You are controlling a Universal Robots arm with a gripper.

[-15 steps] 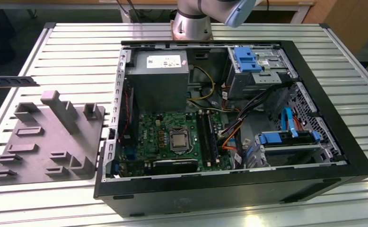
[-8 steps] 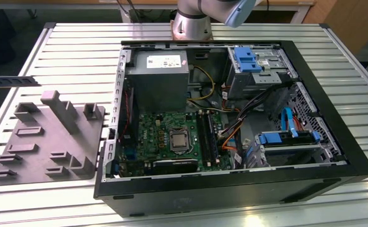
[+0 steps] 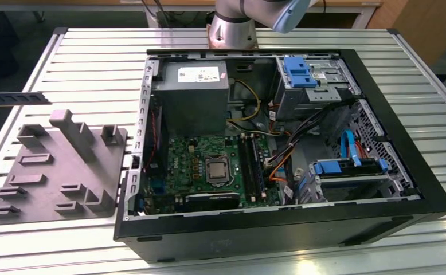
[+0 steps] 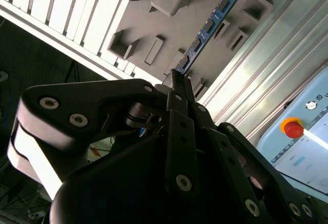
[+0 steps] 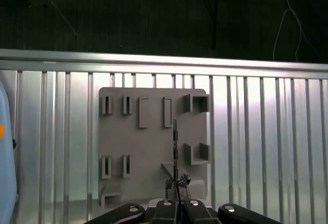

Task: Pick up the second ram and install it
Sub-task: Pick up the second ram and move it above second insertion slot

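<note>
Ribbed aluminium table (image 3: 78,69) is spanning the exterior view, its slats reflecting soft, even light. Wooden furniture (image 3: 429,26) is standing beyond the table at 1 to 2 o'clock. In the first wrist view, dark floor (image 5: 128,19) is lying past the table's edge rail, unlit.

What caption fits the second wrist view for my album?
The second ram, gripped at one end, hangs over the grey tray.

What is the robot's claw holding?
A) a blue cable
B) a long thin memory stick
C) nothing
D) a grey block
B: in the second wrist view the gripper is shut on the second ram, above the grey tray.
</note>
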